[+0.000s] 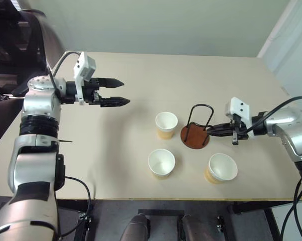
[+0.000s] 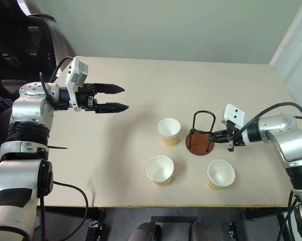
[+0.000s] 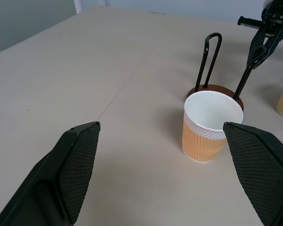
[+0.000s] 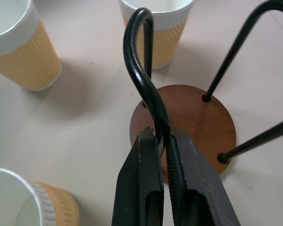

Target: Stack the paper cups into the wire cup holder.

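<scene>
Three paper cups stand upright on the table: one (image 1: 166, 124) just left of the wire cup holder (image 1: 194, 136), one (image 1: 161, 162) nearer the front, one (image 1: 221, 167) at the front right. The holder has a reddish-brown disc base (image 4: 193, 117) and thin black wire loops (image 4: 137, 61). My right gripper (image 4: 162, 134) is shut on one of these loops, high up near the top. My left gripper (image 1: 126, 92) hovers open above the table's left part, well apart from the cups, pointing toward the nearest cup (image 3: 205, 127).
The beige table (image 1: 116, 165) ends at a front edge just below the two nearer cups. A black chair (image 1: 10, 45) stands off the table's far left corner. A wall runs behind the far edge.
</scene>
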